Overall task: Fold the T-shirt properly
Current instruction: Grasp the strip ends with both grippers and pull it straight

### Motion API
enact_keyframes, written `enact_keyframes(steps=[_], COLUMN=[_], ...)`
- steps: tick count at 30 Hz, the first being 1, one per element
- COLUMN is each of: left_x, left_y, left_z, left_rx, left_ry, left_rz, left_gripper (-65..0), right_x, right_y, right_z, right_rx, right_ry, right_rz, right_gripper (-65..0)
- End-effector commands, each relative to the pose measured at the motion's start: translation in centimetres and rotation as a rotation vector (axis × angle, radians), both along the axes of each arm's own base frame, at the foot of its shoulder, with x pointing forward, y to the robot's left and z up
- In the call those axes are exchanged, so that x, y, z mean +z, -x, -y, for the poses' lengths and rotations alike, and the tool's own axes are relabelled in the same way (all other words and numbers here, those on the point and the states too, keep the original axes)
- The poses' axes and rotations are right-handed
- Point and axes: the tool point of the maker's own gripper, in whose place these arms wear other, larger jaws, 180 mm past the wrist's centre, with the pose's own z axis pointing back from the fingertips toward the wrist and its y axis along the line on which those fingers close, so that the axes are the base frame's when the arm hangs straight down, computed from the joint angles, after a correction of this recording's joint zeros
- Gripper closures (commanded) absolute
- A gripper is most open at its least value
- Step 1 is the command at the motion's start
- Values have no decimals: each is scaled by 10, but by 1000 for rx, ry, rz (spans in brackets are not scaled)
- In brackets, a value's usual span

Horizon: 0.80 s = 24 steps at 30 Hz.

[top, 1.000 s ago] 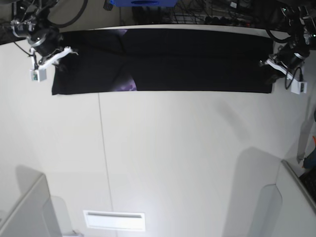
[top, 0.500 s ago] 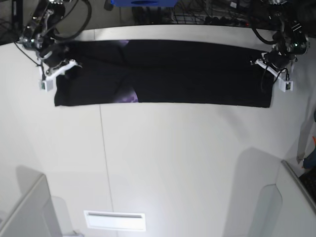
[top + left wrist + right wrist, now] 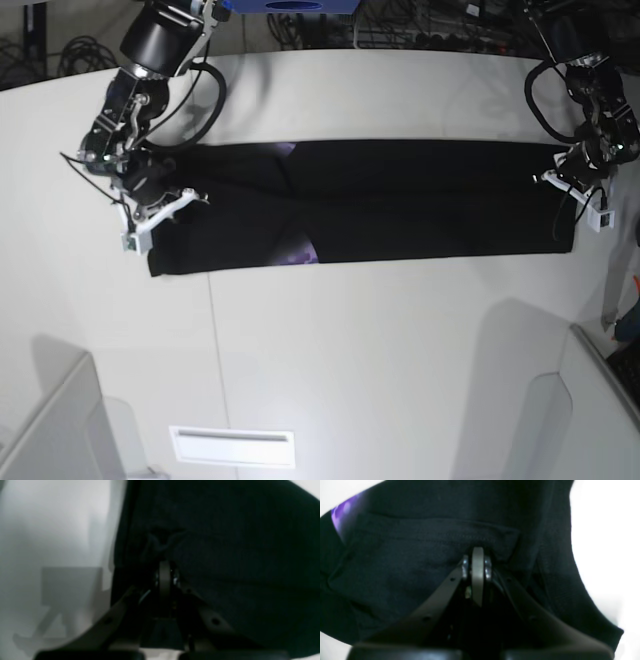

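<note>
Both arms have drawn the T-shirt [image 3: 400, 200] nearer across the white table [image 3: 350, 340], off the far edge. It lies as a long black band, purple print at its near edge. At either end, the right gripper [image 3: 165, 200] and the left gripper [image 3: 562, 178] are clamped tight on its cloth.

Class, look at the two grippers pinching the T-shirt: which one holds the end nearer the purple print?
The right gripper, at the base view's left. The purple print lies toward its end of the T-shirt.
</note>
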Motion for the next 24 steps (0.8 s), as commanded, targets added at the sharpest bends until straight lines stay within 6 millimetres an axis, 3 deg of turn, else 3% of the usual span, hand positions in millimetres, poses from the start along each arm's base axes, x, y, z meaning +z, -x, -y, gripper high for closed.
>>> enact_keyframes(steps=[1, 7, 13, 18, 21, 24], left_x=[14, 41, 90, 114, 107, 102], left_y=[-8, -20, -13, 19, 34, 38], left_z=[-10, -5, -36, -55, -61, -62], left_rx=[-1, -36, 36, 37, 47, 57], left_ry=[-35, -76, -158, -119, -90, -82], left_rz=[31, 106, 227, 325, 323, 317], left_gripper=[0, 0, 0, 0, 0, -280], right_x=[-9, 1, 48, 77, 83, 82], right_y=[12, 12, 12, 26, 34, 35], right_z=[7, 3, -2, 6, 8, 8], right_rx=[3, 9, -6, 10, 11, 15], right_ry=[43, 49, -8, 57, 81, 81], right_rz=[-72, -42, 98, 142, 151, 145], right_gripper=[0, 0, 0, 0, 0, 0])
